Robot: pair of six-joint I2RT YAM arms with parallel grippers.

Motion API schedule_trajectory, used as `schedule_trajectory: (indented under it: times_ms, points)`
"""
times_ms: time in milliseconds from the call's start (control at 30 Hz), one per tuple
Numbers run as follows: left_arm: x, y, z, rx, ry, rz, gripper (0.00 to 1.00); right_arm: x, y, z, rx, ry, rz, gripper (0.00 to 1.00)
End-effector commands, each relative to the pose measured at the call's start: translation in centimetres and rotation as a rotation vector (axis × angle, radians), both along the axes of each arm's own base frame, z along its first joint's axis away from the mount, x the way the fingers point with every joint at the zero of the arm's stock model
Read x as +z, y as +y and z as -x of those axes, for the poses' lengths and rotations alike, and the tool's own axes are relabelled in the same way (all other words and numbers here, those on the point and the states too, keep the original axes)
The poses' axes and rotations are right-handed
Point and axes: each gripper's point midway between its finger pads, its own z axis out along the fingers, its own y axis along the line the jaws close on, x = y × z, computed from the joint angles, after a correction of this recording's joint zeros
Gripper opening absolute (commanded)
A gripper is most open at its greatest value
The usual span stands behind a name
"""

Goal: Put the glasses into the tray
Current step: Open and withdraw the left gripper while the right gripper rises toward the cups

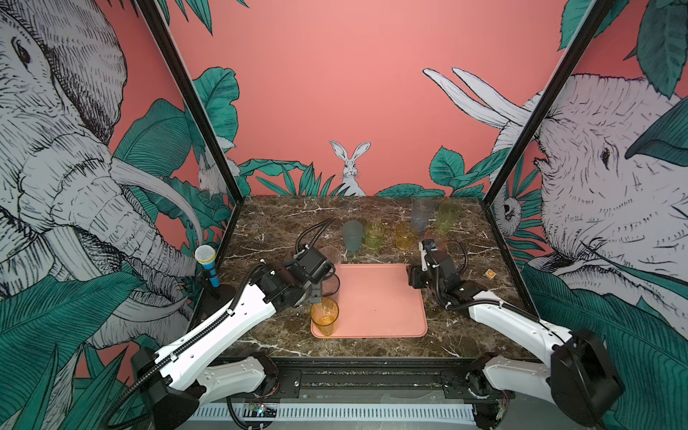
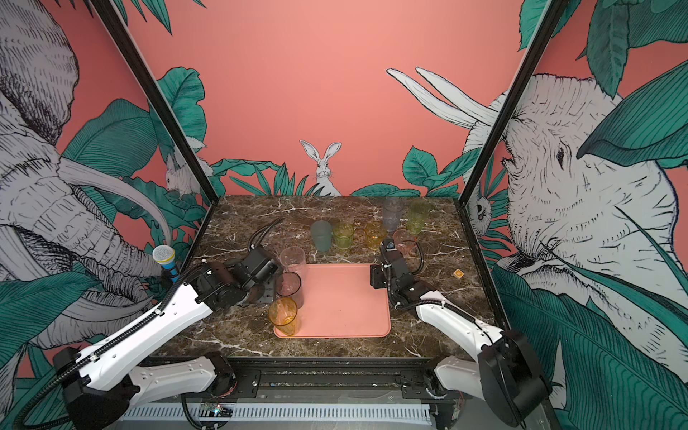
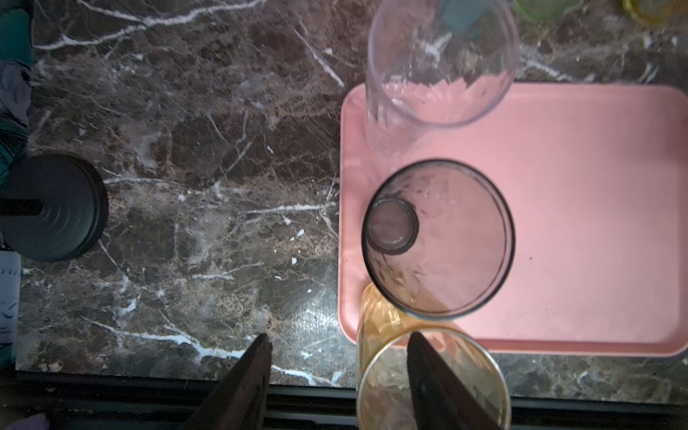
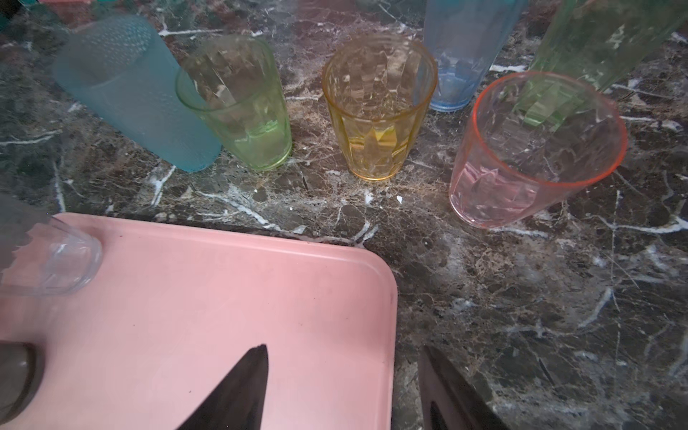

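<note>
Reading left to right. The left gripper (image 3: 337, 335) has its jaws spread wide. They straddle the left wall of the amber glass (image 1: 324, 316), one finger (image 3: 428, 372) over its mouth and one outside, and neither pinches it. That glass stands on the tray (image 1: 379, 298) at the near-left corner. The smoky glass (image 1: 329, 284) is just behind it and the tall clear glass (image 2: 293, 258) is at the far-left corner.

My read on handling:
- The tumblers look like thin-walled plastic: light, stiff and slick.
- They taper, so they are top-heavy and easy to tip when a finger pulls away.
- Grip across the rim, one finger inside and one outside, or around the upper wall. Back off straight up.

Six glasses remain on the marble beyond the tray:
- frosted teal glass (image 1: 352, 235)
- short green glass (image 1: 374, 235)
- short amber glass (image 1: 405, 235)
- tall grey-lilac glass (image 1: 421, 215)
- tall green glass (image 1: 446, 216)
- pink glass (image 4: 536, 149), the closest to the right gripper (image 4: 344, 348)

The right gripper's jaws are also wide and empty, over the tray's far-right corner.

Hard to see:
- The left wrist housing covers part of the clear and smoky glasses in the top left view.
- The right arm hides most of the pink glass in a top view.
- Clear walls against marble make rims hard to trace.
- I can't tell whether the teal and short green glasses touch.
- The tall pair is cut off in the right wrist view.
</note>
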Motion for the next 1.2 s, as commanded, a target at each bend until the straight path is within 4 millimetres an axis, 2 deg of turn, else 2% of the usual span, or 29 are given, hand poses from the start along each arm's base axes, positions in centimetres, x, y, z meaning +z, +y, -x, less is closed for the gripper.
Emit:
schedule_trajectory:
  times_ms: [0, 100, 167, 300, 567, 600, 867, 967, 1167]
  points:
    - [2.3, 0.8, -1.7, 0.006, -0.073, -0.011, 0.74, 3.2, 0.5, 0.3, 0.029, -0.02, -0.047, 0.66]
    - [3.6, 1.2, -2.9, 0.013, -0.126, -0.017, 0.85, 4.8, 1.4, 0.4, 0.07, 0.009, -0.054, 0.67]
    - [4.1, 2.1, -3.7, 0.027, -0.159, -0.03, 0.9, 5.6, 1.8, 0.2, 0.077, 0.042, -0.053, 0.66]
    - [4.7, 2.3, -4.3, -0.002, -0.233, -0.041, 0.99, 7.4, 1.9, -0.3, 0.045, 0.079, -0.055, 0.66]
    - [5.4, 3.6, -3.6, -0.068, -0.337, -0.072, 1.0, 10.3, 1.7, -1.5, -0.035, 0.169, -0.019, 0.67]
    - [5.5, 3.7, -3.5, -0.072, -0.349, -0.073, 1.0, 11.2, 1.6, -1.8, -0.048, 0.162, -0.012, 0.67]
    - [4.5, 4.3, -3.3, -0.104, -0.362, -0.122, 1.0, 14.8, 0.7, -4.3, -0.123, 0.107, 0.035, 0.69]
    - [4.4, 4.4, -3.1, -0.116, -0.367, -0.129, 0.99, 15.7, -0.3, -5.5, -0.166, 0.091, 0.041, 0.7]
    - [3.7, 5.6, -3.0, -0.085, -0.398, -0.168, 1.0, 16.3, -3.6, -8.5, -0.297, 0.091, 0.009, 0.71]
